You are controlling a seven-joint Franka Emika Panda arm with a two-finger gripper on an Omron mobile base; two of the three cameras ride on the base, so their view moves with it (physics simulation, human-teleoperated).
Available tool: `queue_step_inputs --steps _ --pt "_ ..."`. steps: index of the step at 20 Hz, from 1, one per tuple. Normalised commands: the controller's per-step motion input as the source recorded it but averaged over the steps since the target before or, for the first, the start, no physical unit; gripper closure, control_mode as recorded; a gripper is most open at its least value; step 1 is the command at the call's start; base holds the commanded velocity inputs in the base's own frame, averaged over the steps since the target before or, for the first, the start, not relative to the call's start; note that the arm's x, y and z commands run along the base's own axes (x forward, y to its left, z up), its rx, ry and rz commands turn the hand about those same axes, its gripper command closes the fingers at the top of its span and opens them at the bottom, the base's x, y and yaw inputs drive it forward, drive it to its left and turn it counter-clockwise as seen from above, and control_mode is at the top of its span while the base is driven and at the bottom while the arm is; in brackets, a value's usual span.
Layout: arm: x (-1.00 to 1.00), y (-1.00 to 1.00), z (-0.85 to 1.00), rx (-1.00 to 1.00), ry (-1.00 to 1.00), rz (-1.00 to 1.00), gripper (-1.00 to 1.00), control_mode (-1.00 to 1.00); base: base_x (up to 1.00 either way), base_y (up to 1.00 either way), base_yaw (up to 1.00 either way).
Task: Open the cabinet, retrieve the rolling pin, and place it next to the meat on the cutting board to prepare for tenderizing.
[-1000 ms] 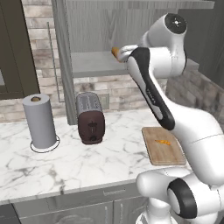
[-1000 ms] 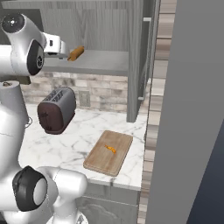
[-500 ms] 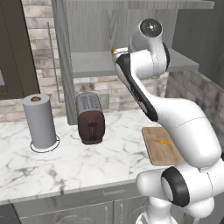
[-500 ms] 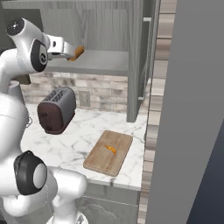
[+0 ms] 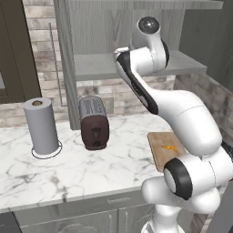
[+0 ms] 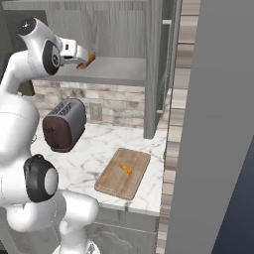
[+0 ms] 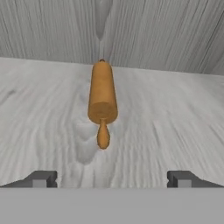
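Grey wood-grain panels make up the large wall cabinet (image 6: 119, 30), whose doors stand swung open to either side of the hand; its grey shelf (image 7: 175, 113) stretches out flat under and ahead of the hand. Below the hand lies the white marble bench (image 5: 68, 164). On it, well below and off to one side of the hand, rests the light brown rectangular wooden cutting board (image 6: 124, 173) with rounded corners. A dark brown and silver toaster (image 5: 93, 122) stands on the bench beneath the hand's reach, and a grey paper-towel roll (image 5: 41, 125) on a round base stands farther out beyond it.

The hand (image 7: 109, 179) is released, its two dark fingertips (image 7: 40, 178) spread wide and gripping nothing. Straight ahead of it, centred between the fingertips but apart from them, the small tan-orange wooden rolling pin (image 7: 102, 98) lies on the shelf, one stub handle pointing back at the hand. The tiny orange-yellow scrap of meat (image 6: 125, 168) sits on the board, far below the hand.
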Motion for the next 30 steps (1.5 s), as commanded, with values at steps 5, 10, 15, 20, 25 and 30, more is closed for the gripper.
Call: queue_step_inputs --steps 5,10,15,20,25,30 --pt "0.40 0.00 0.00 0.00 0.05 0.00 -1.00 -1.00 0.00 0.00 0.00" --pt "0.42 0.00 -0.02 0.00 0.05 0.00 -1.00 -1.00 0.00 0.00 0.00" --pt "0.40 0.02 -0.10 0.00 0.03 0.00 -1.00 -1.00 0.00 0.00 0.00" --pt "0.33 0.02 -0.20 0.00 0.01 0.00 -1.00 -1.00 0.00 0.00 0.00" --pt "0.31 0.04 -0.12 0.00 0.00 0.00 -1.00 -1.00 0.00 0.00 0.00" --pt "0.31 0.02 -0.02 0.00 0.00 0.00 -1.00 -1.00 0.00 0.00 0.00"
